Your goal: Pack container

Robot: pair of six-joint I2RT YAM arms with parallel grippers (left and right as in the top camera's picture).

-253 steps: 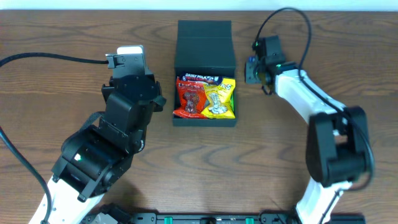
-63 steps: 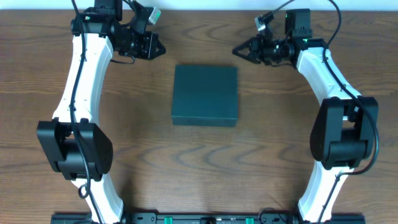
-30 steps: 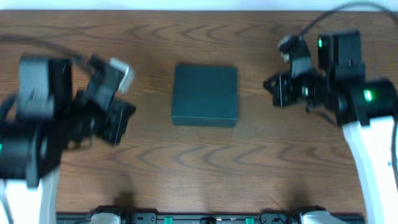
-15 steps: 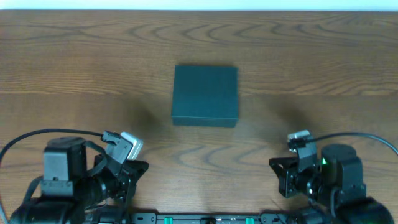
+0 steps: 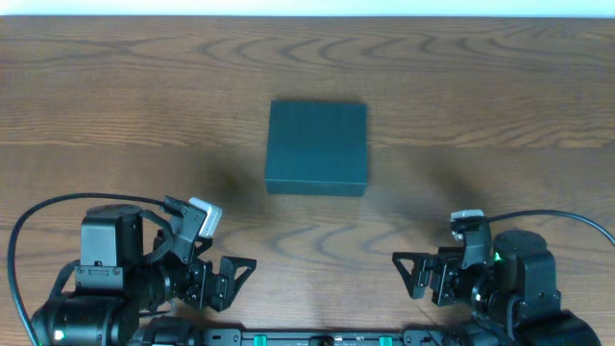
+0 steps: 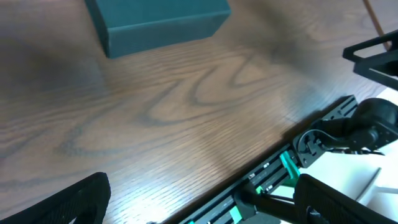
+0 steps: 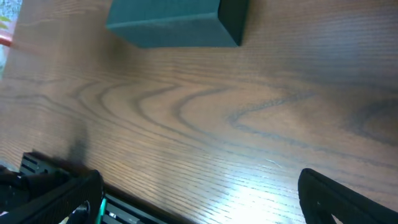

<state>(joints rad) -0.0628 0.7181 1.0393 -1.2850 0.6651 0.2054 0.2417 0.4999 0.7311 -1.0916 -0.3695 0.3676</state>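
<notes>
The container (image 5: 317,147) is a dark teal square box with its lid shut, lying flat at the middle of the wooden table; nothing of its contents shows. It appears at the top of the left wrist view (image 6: 155,22) and of the right wrist view (image 7: 174,22). My left gripper (image 5: 235,281) sits low at the front left, open and empty, its tips spread wide (image 6: 202,205). At the front right my right gripper (image 5: 404,276) is also open with nothing in it (image 7: 202,202). Both are far from the box and point toward each other.
A black rail with green clips (image 5: 317,338) runs along the table's front edge, close under both grippers (image 6: 280,174). A black cable (image 5: 29,231) loops out from the left arm. Bare wood lies between the box and the grippers.
Both arms have drawn back from beside the box to the front edge of the table. Both grippers have gone from shut to wide open. The box has not moved.
</notes>
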